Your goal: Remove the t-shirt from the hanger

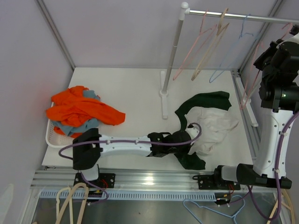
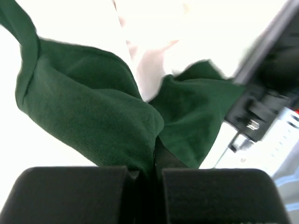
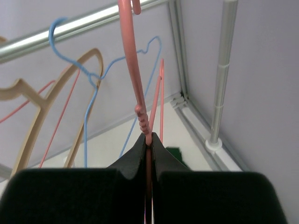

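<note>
The dark green t-shirt (image 1: 205,101) lies crumpled on the white table, partly over a white garment (image 1: 212,128). My left gripper (image 1: 186,140) is low over it and shut on a fold of the green fabric (image 2: 93,112); the fingers (image 2: 74,196) pinch the cloth between them. My right gripper (image 1: 286,43) is raised at the far right by the rail. It is shut on a thin pink hanger (image 3: 135,84), which hangs bare (image 1: 250,86) with no shirt on it.
A clothes rack pole (image 1: 170,56) with its base stands mid-table, and its rail (image 1: 233,16) carries pink, wooden and blue hangers. A white basket (image 1: 49,135) holds orange and grey-blue clothes at the left. Spare hangers (image 1: 70,200) lie below the front rail.
</note>
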